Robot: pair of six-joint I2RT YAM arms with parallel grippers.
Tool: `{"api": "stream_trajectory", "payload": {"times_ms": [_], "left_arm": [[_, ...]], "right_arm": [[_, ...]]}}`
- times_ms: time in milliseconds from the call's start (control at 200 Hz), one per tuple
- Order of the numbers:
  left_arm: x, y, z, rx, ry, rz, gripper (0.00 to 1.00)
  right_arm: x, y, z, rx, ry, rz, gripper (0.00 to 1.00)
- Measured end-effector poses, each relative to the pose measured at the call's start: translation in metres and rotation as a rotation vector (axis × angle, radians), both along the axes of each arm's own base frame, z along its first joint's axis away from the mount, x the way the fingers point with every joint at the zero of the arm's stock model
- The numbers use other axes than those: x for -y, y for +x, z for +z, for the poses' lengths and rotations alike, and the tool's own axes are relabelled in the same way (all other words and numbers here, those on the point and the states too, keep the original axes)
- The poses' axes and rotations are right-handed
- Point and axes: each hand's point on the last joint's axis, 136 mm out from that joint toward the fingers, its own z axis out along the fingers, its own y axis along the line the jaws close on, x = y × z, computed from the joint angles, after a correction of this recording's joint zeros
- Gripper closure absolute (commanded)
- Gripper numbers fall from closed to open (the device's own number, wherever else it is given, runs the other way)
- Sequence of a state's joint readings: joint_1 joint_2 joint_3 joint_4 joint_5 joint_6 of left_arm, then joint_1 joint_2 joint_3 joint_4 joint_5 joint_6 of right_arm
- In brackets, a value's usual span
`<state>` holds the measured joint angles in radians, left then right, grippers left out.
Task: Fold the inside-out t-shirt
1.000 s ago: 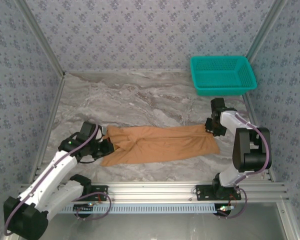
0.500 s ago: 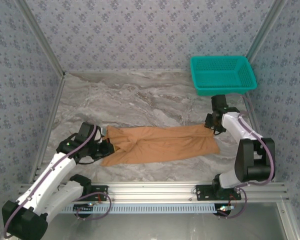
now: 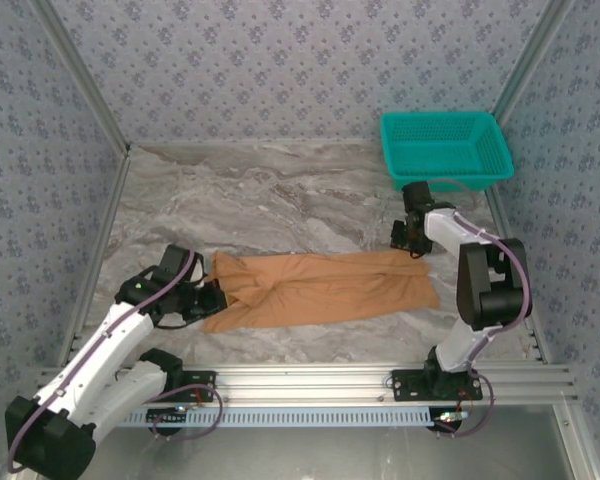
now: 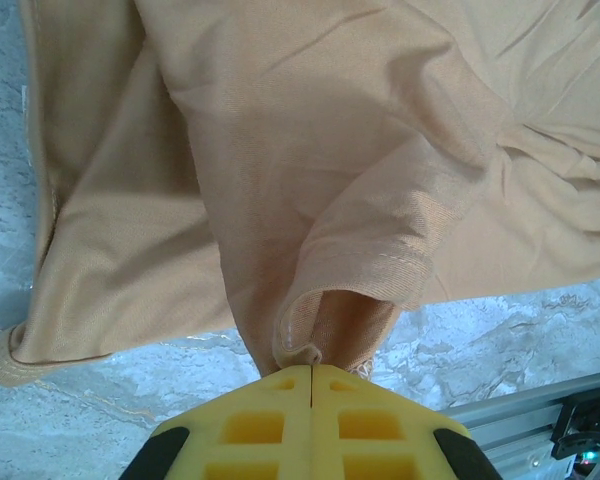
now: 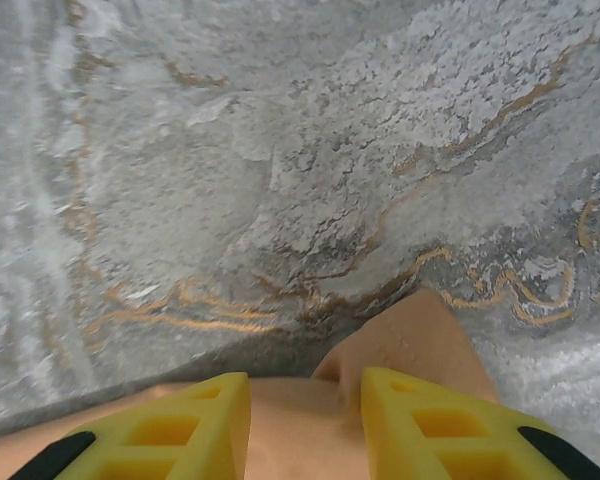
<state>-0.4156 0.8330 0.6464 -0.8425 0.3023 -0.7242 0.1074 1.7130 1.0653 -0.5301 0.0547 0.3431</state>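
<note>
The inside-out t-shirt point(image 3: 320, 290) is orange-tan and lies stretched left to right across the near part of the marble table point(image 3: 270, 190). My left gripper point(image 3: 212, 298) sits at its left end, shut on a bunched fold of the cloth. In the left wrist view the yellow jaws point(image 4: 311, 368) meet with a hem of the t-shirt point(image 4: 280, 150) pinched at their tips. My right gripper point(image 3: 408, 240) is over the shirt's far right corner. Its yellow fingers point(image 5: 210, 415) stand apart, with the t-shirt point(image 5: 420, 330) lying under and between them.
A teal plastic basket point(image 3: 445, 150) stands at the back right, just beyond the right arm. An aluminium rail point(image 3: 310, 380) runs along the near edge and shows as a rail point(image 4: 540, 405) by the left gripper. Patterned walls enclose the table.
The right gripper has swung left and farther back, from the shirt's right edge to its far right corner. The left gripper keeps its hold in the same place.
</note>
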Motion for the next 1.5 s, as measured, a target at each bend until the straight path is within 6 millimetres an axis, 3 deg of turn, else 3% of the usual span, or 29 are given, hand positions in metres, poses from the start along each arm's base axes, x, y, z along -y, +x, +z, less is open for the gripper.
{"api": "stream_trajectory", "payload": {"times_ms": [190,385,585,754,1129,1334,1499], "left_arm": [[0.002,-0.002,0.000,-0.002,0.001,-0.006,1.00],[0.004,-0.005,-0.002,-0.011,0.008,-0.013,1.00],[0.002,-0.005,-0.007,-0.016,0.025,-0.006,1.00],[0.002,-0.005,-0.009,-0.022,0.030,-0.005,1.00],[0.002,-0.004,-0.009,-0.019,0.029,-0.005,1.00],[0.001,-0.004,-0.011,-0.019,0.033,-0.003,1.00],[0.000,-0.004,-0.013,-0.018,0.038,0.003,1.00]], "right_arm": [[0.021,0.006,-0.009,-0.036,-0.011,-0.065,0.63],[0.022,0.009,0.007,0.013,-0.025,-0.063,0.59],[-0.006,-0.022,0.030,0.072,-0.006,0.021,0.61],[-0.020,-0.040,0.012,-0.004,0.009,0.060,0.68],[-0.022,-0.093,-0.019,-0.177,-0.004,0.081,0.72],[-0.022,-0.103,-0.022,-0.200,-0.009,0.081,0.73],[-0.023,-0.096,-0.009,-0.148,-0.047,0.101,0.64]]}}
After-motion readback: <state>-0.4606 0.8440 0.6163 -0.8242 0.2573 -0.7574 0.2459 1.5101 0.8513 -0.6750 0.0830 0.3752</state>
